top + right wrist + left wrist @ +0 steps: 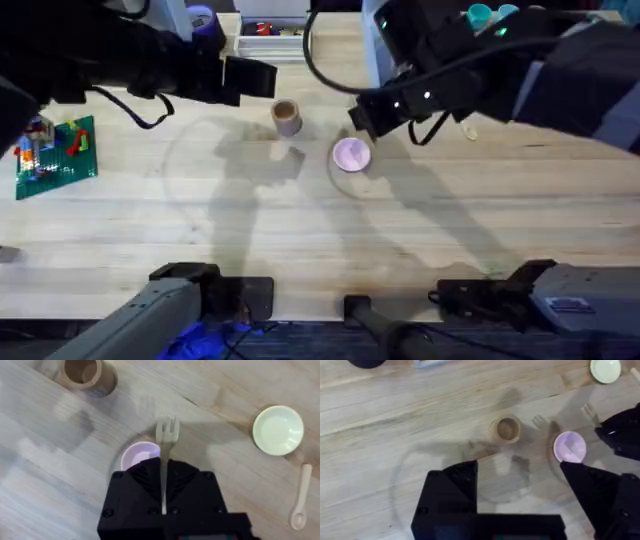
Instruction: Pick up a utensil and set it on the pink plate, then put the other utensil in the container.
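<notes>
My right gripper (163,464) is shut on the handle of the pale wooden fork (167,435). The tines stick out ahead of the fingers, over the far rim of the pink plate (140,455). From overhead, this gripper (363,116) hangs just behind the pink plate (351,154). The brown cup (287,116) stands upright to the plate's left. The wooden spoon (301,497) lies flat on the table, beside the yellow-green plate (278,430). My left gripper (517,467) is open and holds nothing, up above the table near the cup (506,429).
A green brick baseplate (55,150) with bricks on it lies at the left edge. At the back stand a white tray (270,35) and a blue-purple cup (203,20). Both arms hang high over the back of the table.
</notes>
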